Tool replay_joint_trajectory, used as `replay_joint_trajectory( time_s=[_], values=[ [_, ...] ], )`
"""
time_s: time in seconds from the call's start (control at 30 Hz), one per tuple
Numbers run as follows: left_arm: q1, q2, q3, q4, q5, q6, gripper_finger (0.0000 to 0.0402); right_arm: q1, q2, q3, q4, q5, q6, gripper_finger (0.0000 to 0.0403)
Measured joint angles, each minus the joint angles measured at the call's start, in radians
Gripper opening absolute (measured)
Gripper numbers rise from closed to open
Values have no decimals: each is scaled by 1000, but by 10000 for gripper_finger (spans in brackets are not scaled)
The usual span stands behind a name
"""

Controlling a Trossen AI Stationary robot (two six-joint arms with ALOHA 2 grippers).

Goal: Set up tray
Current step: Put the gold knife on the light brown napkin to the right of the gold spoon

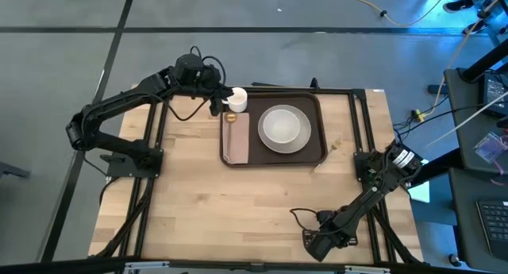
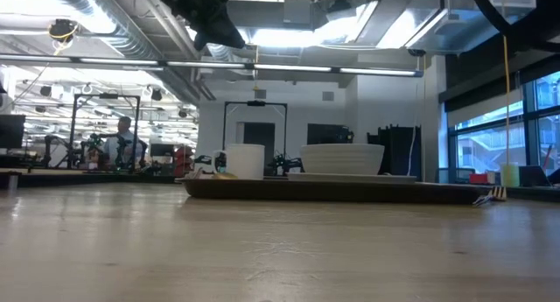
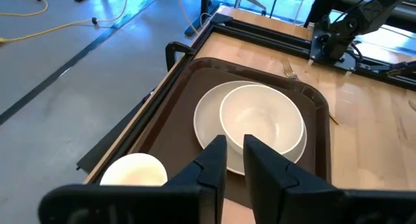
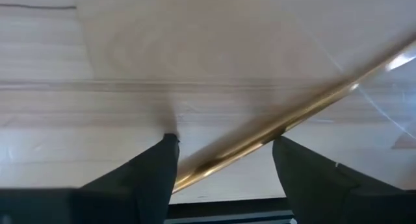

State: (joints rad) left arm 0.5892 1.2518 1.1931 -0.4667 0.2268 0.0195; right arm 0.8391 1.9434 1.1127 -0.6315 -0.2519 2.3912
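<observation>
- Risk: the right gripper (image 4: 224,162), down at the table's near right corner (image 1: 381,250), straddles a gold utensil (image 4: 286,123) lying flat on the wood; its thin handle could slide or twist out when the jaws shut.
- Its jaws stand wide apart, nothing grasped yet.
- The left gripper (image 3: 235,160) hovers over the tray's (image 1: 316,153) far-left corner beside the white cup (image 1: 236,99), jaws nearly shut and empty; a careless descent could knock the cup.
- The tray sits at the table's far middle, holding bowl (image 1: 285,126) on plate (image 3: 203,117) and napkin (image 1: 236,144).
</observation>
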Motion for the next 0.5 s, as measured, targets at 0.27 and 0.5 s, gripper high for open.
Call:
replay_joint_trajectory(
  time_s=[0.27,0.5],
  values=[
    [0,0,0,0,0,-6,47,-1,-3,-18,19,15,-21,185],
    [0,0,0,0,0,-6,47,-2,-3,-18,22,19,-37,124]
  ],
)
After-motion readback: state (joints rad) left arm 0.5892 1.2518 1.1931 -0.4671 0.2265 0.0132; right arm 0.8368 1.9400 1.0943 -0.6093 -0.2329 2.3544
